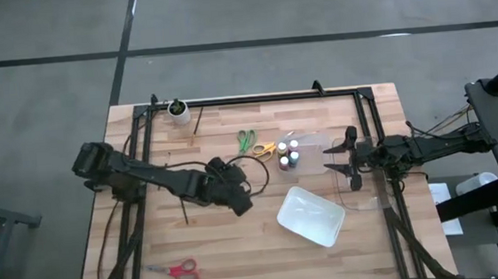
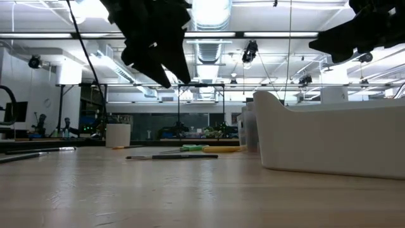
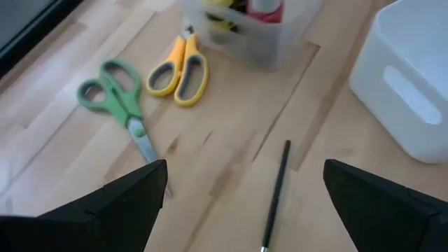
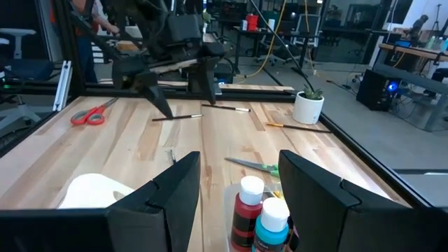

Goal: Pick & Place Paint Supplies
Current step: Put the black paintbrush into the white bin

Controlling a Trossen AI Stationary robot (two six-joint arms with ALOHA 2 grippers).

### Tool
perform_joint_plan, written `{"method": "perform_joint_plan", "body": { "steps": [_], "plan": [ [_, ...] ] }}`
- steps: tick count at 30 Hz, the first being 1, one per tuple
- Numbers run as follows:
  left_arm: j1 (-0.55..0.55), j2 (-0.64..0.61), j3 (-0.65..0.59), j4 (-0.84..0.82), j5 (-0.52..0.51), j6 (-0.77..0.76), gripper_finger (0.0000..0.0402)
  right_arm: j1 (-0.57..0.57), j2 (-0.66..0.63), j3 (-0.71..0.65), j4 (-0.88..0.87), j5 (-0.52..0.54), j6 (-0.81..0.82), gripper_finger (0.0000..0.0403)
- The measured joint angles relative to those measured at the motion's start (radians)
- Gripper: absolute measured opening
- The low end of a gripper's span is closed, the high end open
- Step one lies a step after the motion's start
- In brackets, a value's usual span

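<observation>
The left gripper (image 1: 251, 186) hovered with its claw released above a thin dark brush (image 3: 275, 192). Green scissors (image 1: 246, 140) and yellow scissors (image 1: 265, 149) lay beside the paint bottles (image 1: 288, 152). The right gripper (image 1: 338, 159), claw released and empty, hovered just right of the bottles.

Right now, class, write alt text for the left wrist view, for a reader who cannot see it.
The left hand hangs open above a thin dark brush on the wooden table. Beyond lie green scissors, yellow scissors, a clear container and a white tray.
</observation>
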Motion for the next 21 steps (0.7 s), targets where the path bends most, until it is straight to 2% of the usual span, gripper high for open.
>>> {"method": "perform_joint_plan", "body": {
  "steps": [12, 21],
  "plan": [
    [0.023, -0.003, -0.044, -0.027, -0.001, -0.046, 0.0388, 0.0, 0.0, 0.0, 0.0, 0.0, 0.0, 0.0191],
    [0.12, 0.055, -0.089, -0.038, 0.171, 0.01, 0.0388, 0.0, 0.0, 0.0, 0.0, 0.0, 0.0, 0.0191]
  ]
}}
